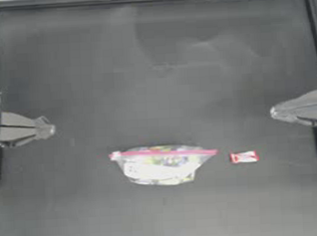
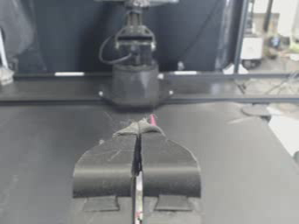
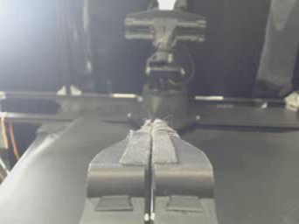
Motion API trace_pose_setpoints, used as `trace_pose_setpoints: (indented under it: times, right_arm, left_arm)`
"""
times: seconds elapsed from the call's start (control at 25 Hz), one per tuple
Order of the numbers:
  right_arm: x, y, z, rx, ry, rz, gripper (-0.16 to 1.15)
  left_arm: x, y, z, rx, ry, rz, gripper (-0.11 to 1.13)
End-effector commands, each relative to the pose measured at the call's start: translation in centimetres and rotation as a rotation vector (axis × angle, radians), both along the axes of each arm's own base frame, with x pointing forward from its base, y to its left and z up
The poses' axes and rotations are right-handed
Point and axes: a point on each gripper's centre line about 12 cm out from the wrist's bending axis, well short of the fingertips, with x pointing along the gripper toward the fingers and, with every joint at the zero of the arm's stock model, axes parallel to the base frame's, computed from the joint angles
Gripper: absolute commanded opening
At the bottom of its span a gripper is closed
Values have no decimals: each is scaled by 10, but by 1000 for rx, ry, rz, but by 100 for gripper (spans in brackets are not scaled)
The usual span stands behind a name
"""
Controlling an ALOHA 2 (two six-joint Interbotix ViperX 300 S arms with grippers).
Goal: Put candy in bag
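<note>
Dark jaws pressed together and empty on both arms: the left gripper (image 1: 47,129) sits parked at the left edge of the top view, the right gripper (image 1: 275,112) at the right edge, both well apart from the goods. Lower centre lies the bag (image 1: 162,164), seal strip along its upper side; whether its mouth is open is hard to tell. Just to its right, apart, lies the candy (image 1: 244,157). No step has begun; next, probably the right gripper must open and descend on the candy.
</note>
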Motion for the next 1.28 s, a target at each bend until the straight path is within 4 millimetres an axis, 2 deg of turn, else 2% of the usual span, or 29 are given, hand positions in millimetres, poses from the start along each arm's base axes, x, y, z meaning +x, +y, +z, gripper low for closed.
trace_pose_setpoints:
  times: [0.04, 0.2, 0.32, 0.44, 0.52, 0.6, 0.72, 0.8, 0.88, 0.92, 1.08, 1.28]
  right_arm:
    - [2, 0, 7, 9, -21, -1, -6]
    - [2, 0, 9, -2, -29, 1, 8]
    - [3, 0, 7, -8, -25, 2, 9]
    - [3, 0, 7, -3, -20, -1, 12]
    - [3, 0, 6, -8, -17, 2, 20]
    - [3, 0, 5, -11, -14, 2, 35]
    - [3, 0, 5, -23, -12, 2, 65]
    - [3, 1, 5, -29, -12, 4, 89]
    - [3, 1, 5, -24, -12, 3, 105]
    - [3, 1, 5, -23, -12, 5, 107]
    - [5, 1, 10, -17, 23, 3, 98]
    - [11, 0, 27, 8, 117, -1, 98]
  left_arm:
    - [4, -1, -1, 3, 14, -4, 2]
    - [7, -1, -1, 5, 28, -6, 7]
    - [6, -1, 1, 9, 18, -6, 8]
    - [3, -1, 2, 9, 11, -6, 17]
    - [2, -1, 2, 12, 5, -6, 33]
    - [1, -2, 3, 11, 2, -8, 55]
    - [1, -2, 2, 14, 1, -10, 90]
    - [1, -2, 1, 15, 6, -10, 104]
    - [1, -2, 1, 15, 14, -9, 105]
    - [1, -2, -1, 15, 21, -10, 103]
    - [1, -2, -3, 15, 41, -9, 101]
    - [1, -2, -7, 21, 58, -10, 101]
